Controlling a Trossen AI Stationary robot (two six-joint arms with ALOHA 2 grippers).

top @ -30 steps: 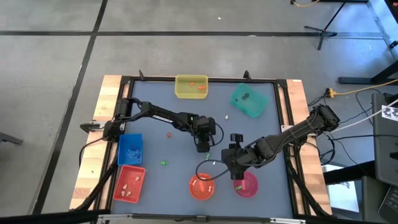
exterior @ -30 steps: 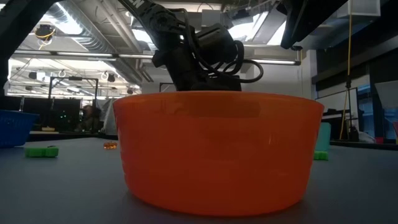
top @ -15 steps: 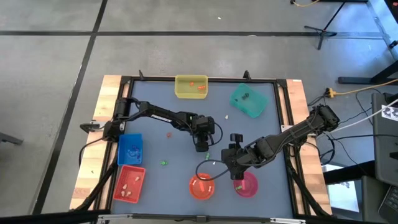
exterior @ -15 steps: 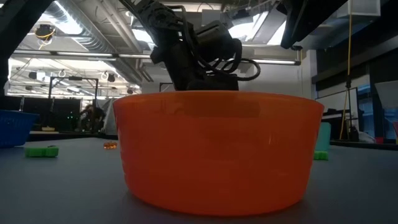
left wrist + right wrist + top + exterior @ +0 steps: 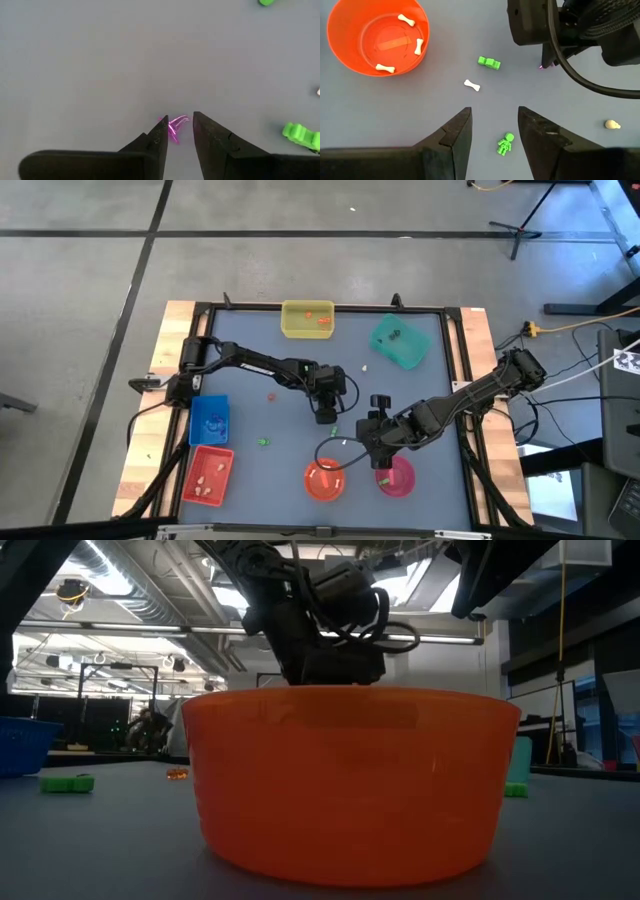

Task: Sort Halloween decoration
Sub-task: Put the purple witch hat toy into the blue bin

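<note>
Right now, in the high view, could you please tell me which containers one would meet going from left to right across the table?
Red rectangular tray → blue rectangular tray → yellow rectangular tray → orange round bowl → pink round bowl → teal tray.

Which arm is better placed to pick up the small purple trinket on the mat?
Left. The left hand is down at the mat with its open fingers either side of the purple trinket. The right hand hangs open over a green skeleton, farther off.
</note>
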